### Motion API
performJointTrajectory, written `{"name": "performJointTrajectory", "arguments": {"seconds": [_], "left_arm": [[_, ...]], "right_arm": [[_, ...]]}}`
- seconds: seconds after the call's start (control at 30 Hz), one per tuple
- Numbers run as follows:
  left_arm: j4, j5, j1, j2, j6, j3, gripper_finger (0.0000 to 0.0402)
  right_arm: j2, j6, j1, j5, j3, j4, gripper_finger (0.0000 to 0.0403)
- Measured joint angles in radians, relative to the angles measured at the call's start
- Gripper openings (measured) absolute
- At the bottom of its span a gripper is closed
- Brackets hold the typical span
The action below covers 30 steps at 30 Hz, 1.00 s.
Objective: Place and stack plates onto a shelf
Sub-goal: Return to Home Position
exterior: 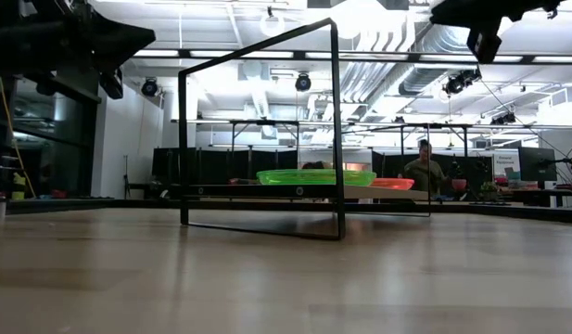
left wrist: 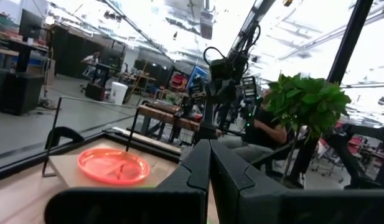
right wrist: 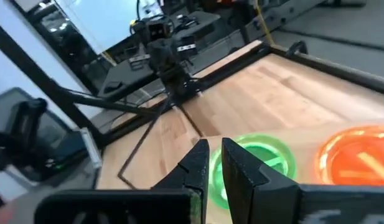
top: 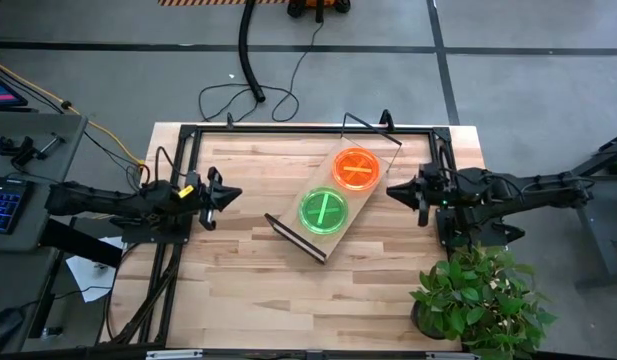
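The shelf (top: 340,238) lies slantwise in the middle of the table, a light board with a thin black wire frame. A neon green plate (top: 323,210) rests on its near half and a neon orange plate (top: 356,168) on its far half. Whether more plates lie stacked under these, I cannot tell. In the low view the green plate (exterior: 315,176) and the orange plate (exterior: 392,183) sit on the raised board. My left gripper (top: 233,194) hovers left of the shelf, shut. My right gripper (top: 393,190) hovers right of it, its fingers a narrow gap apart (right wrist: 215,152).
A potted plant (top: 478,300) stands at the table's near right corner. A black metal frame (top: 288,128) runs along the far edge and both sides. Bare wood lies between the shelf and the near edge. A person (exterior: 425,172) sits in the room behind.
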Motion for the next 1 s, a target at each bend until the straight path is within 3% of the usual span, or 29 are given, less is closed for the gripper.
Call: {"name": "performJointTrajectory", "arguments": {"seconds": [0.23,0.43,0.6,0.77,1.0], "left_arm": [[-0.009,0.000,0.000,0.000,0.000,0.000,0.0001],[-0.009,0.000,0.000,0.000,0.000,0.000,0.0001],[-0.013,0.000,0.000,0.000,0.000,0.000,0.0001],[-0.014,0.000,0.000,0.000,0.000,0.000,0.0001],[-0.019,0.000,0.000,0.000,0.000,0.000,0.0001]], "right_arm": [[-0.017,-0.176,-0.002,0.063,-0.095,0.054,0.0028],[-0.098,-0.024,-0.012,-0.047,-0.343,0.322,0.0028],[-0.194,-0.021,-0.010,-0.042,-0.494,0.493,0.0028],[-0.280,-0.071,-0.023,-0.035,-0.580,0.464,0.0028],[-0.379,-0.058,-0.030,-0.030,-0.579,0.378,0.0028]]}}
